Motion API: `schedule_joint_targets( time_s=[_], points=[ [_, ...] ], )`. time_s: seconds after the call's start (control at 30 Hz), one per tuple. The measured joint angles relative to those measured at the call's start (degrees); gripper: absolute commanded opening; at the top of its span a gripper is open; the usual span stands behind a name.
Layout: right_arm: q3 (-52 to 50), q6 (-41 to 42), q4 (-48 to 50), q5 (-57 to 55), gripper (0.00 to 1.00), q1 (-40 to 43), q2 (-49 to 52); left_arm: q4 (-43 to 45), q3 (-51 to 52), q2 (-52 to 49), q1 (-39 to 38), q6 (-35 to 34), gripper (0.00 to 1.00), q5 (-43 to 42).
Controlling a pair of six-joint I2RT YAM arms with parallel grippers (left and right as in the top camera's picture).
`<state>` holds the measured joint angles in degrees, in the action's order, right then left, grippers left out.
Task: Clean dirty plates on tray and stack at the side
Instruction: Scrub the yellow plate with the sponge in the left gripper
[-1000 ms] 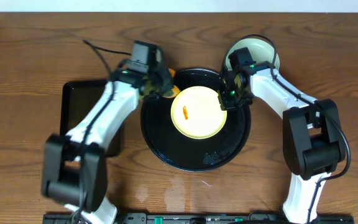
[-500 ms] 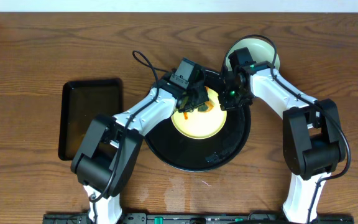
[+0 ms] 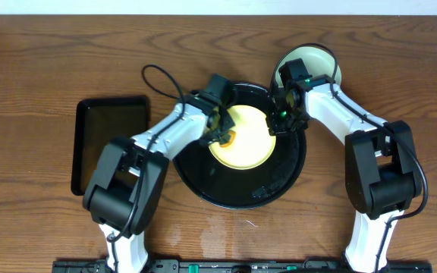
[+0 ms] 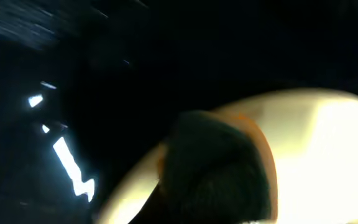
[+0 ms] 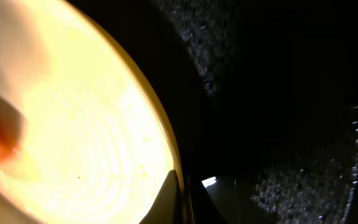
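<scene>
White arm links (image 3: 165, 133), black joints (image 3: 378, 174), looping black cable (image 3: 156, 74), green lights (image 3: 283, 115)

Table (image 3: 36, 61): round tray (image 3: 226, 193), rectangular tray (image 3: 101, 129), plate (image 3: 321, 59), perhaps stacked.

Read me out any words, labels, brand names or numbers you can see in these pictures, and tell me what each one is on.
None can be read.
Yellow plate, green plate, round tray, rectangular tray: no print shows.
Dark strip at the near table edge: small marks, too small to read.
Both wrist views: blurred and dark, no text.
</scene>
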<state>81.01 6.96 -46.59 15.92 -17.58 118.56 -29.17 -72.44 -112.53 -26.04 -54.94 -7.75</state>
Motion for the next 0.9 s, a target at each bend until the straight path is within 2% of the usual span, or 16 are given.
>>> schedule_joint_targets(
  time_s=[0.33,0.47,0.9],
  points=[
    [0.0,0.2,-0.6,0.2,0.01,-0.7,0.0,0.3,0.0,3.9,4.7,-0.5,0.08,-1.5],
    [0.0,0.2,-0.7,-0.3,0.01,-0.7,0.0,2.6,0.0,5.3,5.2,-0.5,0.08,-6.0],
    [0.0,0.2,-0.8,-0.4,0.01,-0.7,0.0,9.1,0.0,0.5,-4.6,-1.5,0.08,-10.6]
  ],
)
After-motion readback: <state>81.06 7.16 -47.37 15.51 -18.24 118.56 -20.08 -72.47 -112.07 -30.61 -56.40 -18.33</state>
